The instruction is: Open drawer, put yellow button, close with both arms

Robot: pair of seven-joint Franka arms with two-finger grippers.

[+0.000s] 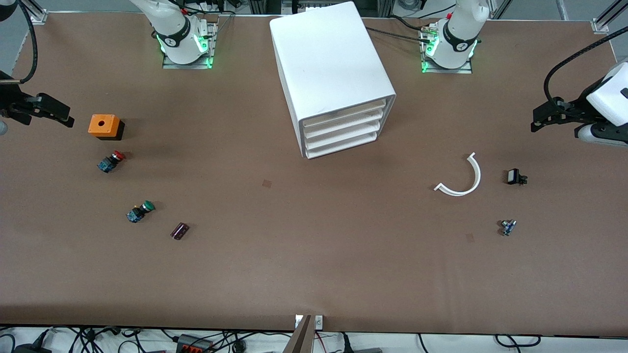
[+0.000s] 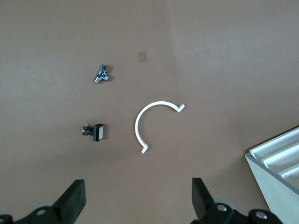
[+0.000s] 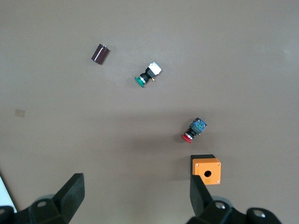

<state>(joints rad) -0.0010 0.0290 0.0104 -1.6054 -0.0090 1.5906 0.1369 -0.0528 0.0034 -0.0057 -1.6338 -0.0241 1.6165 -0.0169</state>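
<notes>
The white cabinet (image 1: pixel 333 73) stands at the middle of the table between the two arm bases, and its edge shows in the left wrist view (image 2: pixel 280 163). Its four drawers (image 1: pixel 343 130) are all pushed in. The yellow button is in view in the front and right wrist frames. My left gripper (image 1: pixel 537 120) hangs open and empty over the left arm's end of the table; its fingers (image 2: pixel 72 200) stand wide apart. My right gripper (image 1: pixel 59 112) hangs open and empty over the right arm's end, beside the yellow button; its fingers (image 3: pixel 70 193) are also wide apart.
The yellow button, a red-capped switch (image 1: pixel 111 162), a green-capped switch (image 1: pixel 140 212) and a dark cylinder (image 1: pixel 179 231) lie toward the right arm's end. A white C-shaped piece (image 1: pixel 461 179), a small black part (image 1: pixel 515 177) and a metal fitting (image 1: pixel 508 227) lie toward the left arm's end.
</notes>
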